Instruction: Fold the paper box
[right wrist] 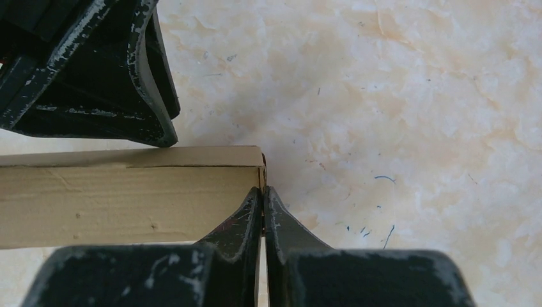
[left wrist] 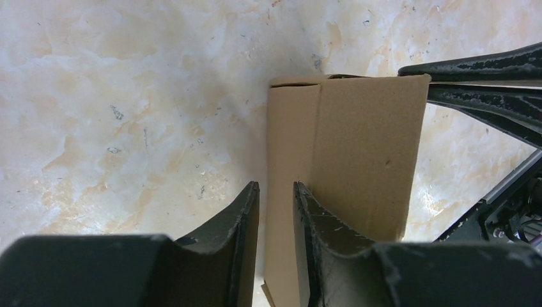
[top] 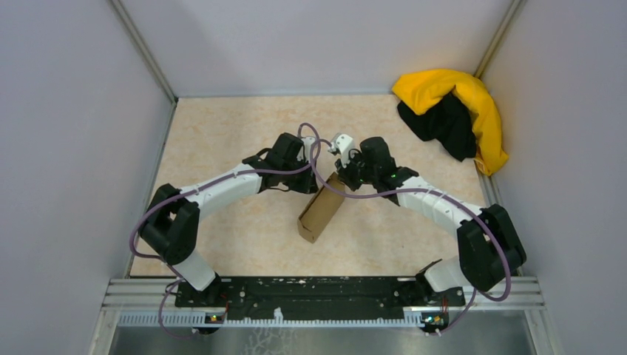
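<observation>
box: plain brown cardboard paper box (top: pixel 322 210), folded up into a narrow rectangular shape; I see it mid-table, lying diagonally, one end far-right under the grippers, the other end near-left
surface: beige marbled tabletop (top: pixel 222 140), box resting on it
left arm: I have it reaching in from the left, over the far end of the box
left gripper (left wrist: pixel 276 185): narrow gap between the fingers, set at the box's long fold line, cardboard showing in the gap; I can't tell if it's actually pinching or just straddling
right arm: coming in from the right, meets the left one over the same far end of the box
right gripper (right wrist: pixel 263 192): fingers pressed together at the box's end corner, thin sliver of cardboard caught between them, so holding the box edge
gripper spacing: close together, left finger just beside the box's top edge in my right wrist view
other: yellow-and-black cloth heap (top: pixel 451 111), far-right corner, well apart from the box
</observation>
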Available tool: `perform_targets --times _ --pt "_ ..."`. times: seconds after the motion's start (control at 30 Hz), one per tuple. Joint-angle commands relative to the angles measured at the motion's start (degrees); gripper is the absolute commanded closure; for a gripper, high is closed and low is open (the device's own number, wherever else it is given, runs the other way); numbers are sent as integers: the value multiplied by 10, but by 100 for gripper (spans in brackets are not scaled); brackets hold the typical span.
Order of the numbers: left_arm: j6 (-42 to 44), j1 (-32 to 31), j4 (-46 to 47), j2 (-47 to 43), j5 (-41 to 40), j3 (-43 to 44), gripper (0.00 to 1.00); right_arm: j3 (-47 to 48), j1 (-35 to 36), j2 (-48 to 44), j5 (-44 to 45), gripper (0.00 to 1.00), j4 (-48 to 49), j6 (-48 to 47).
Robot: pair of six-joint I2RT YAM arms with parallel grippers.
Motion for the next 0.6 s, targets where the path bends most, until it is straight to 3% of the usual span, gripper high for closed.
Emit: perform_targets --times 0.0,0.33,0.57 --pt "8 2 3 3 -1 12 68 9 -4 -7 -1 100 34 8" --pt "6 17 -22 -36 -50 -5 67 -33 37 -48 89 100 39 22" --pt "-19 49 -18 -135 -126 -54 59 -75 59 -82 166 100 46 65"
